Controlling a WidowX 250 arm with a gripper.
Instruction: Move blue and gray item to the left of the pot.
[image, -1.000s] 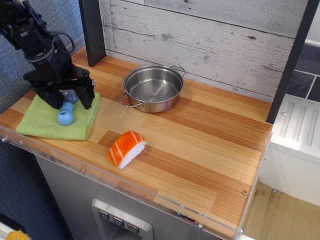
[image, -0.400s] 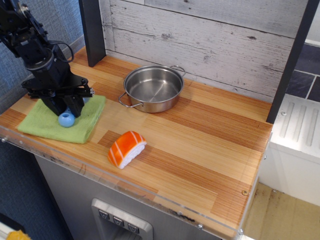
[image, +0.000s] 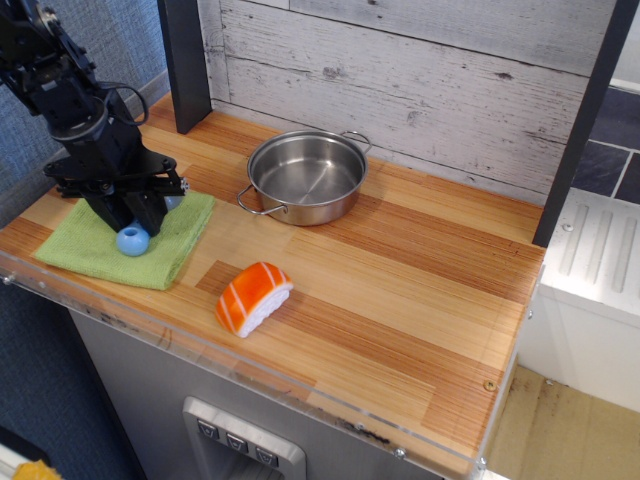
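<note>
The blue and gray item (image: 132, 240) lies on a green cloth at the counter's left. Its light-blue ball end shows; the other end is mostly hidden under the gripper. My gripper (image: 128, 220) stands straight over it, black fingers closed in around the item's upper part. The pot (image: 312, 209), round shiny steel with two wire handles, stands empty at the back middle, to the right of the gripper and apart from it.
The green cloth (image: 172, 246) lies under the item near the front left edge. An orange-and-white sushi piece (image: 252, 296) lies in front of the pot. A dark post (image: 185, 62) stands at the back left. A white-plank wall runs behind.
The gripper's fingers went from wide open to closed around the item. The cloth shifted slightly to the right. Nothing has moved in the last half second.
</note>
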